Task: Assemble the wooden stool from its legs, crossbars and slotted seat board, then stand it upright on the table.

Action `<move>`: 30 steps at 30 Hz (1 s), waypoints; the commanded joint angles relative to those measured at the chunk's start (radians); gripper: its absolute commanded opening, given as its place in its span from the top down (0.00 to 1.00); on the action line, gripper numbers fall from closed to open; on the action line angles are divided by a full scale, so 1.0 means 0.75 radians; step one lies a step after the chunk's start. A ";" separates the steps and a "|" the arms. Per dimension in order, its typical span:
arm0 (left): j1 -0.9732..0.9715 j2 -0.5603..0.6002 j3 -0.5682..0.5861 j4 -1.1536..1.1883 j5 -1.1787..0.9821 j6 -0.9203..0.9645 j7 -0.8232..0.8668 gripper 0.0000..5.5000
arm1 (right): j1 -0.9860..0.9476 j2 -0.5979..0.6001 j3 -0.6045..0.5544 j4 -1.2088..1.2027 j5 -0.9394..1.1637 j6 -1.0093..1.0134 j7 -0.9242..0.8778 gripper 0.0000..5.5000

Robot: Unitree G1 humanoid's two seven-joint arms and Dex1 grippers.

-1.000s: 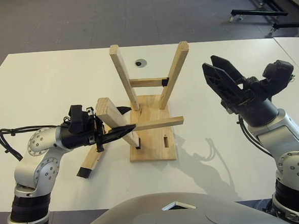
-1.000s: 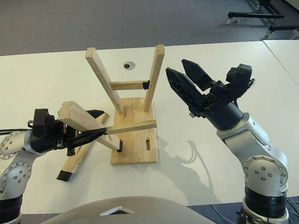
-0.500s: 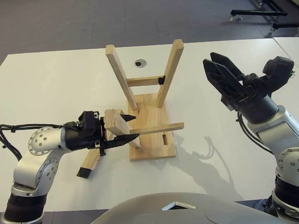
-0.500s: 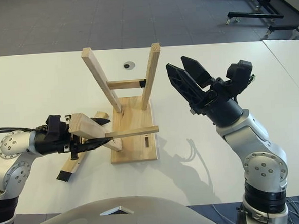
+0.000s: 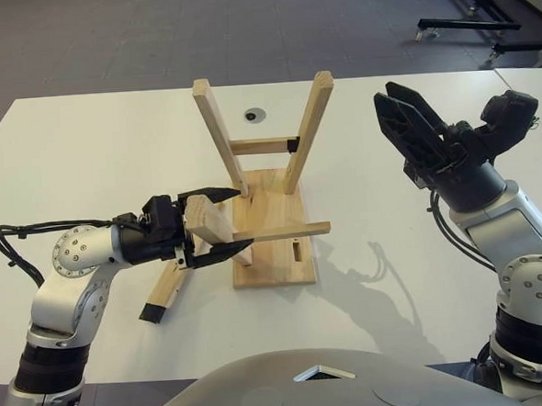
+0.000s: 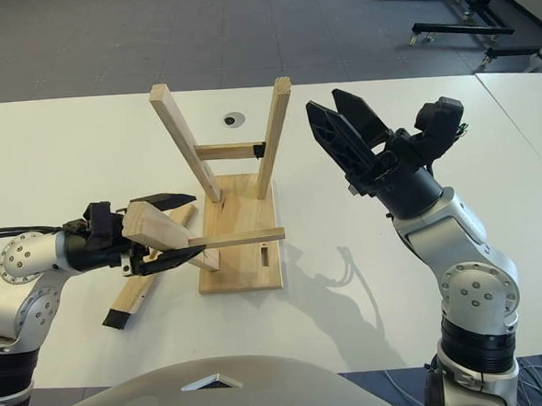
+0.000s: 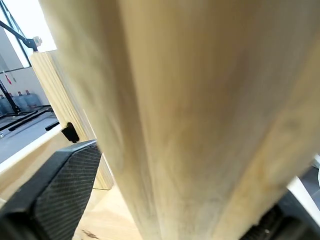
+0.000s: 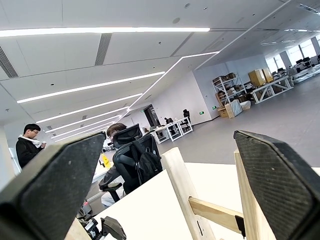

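The slotted seat board [image 5: 279, 262] lies flat on the white table. Two legs [image 5: 215, 133] [image 5: 309, 127] stand up from its far end, joined by a crossbar [image 5: 261, 148]. My left gripper [image 5: 244, 220] is opening around a third leg [image 5: 208, 225], tilted over the board's left edge. A crossbar [image 5: 286, 231] sticks out of that leg to the right, above the board. In the left wrist view this leg [image 7: 200, 115] runs between the pads [image 7: 55, 200]. A fourth leg [image 5: 164, 290] lies on the table below my left arm. My right gripper [image 5: 386, 93] is raised to the right of the stool, open and holding nothing.
A small round grommet [image 5: 255, 115] sits in the table behind the stool. A second table [image 5: 532, 78] adjoins at the far right. Black metal frames [image 5: 467, 21] stand on the floor beyond.
My left gripper has opened wider around the third leg, which it has turned and brought lower and closer to the seat board. My right gripper has lifted slightly and stays open.
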 commanded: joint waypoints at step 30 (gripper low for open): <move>0.236 -0.177 0.221 -0.393 -0.458 -0.046 0.366 0.31 | -0.644 -0.215 0.060 0.658 -0.152 0.298 0.505 0.14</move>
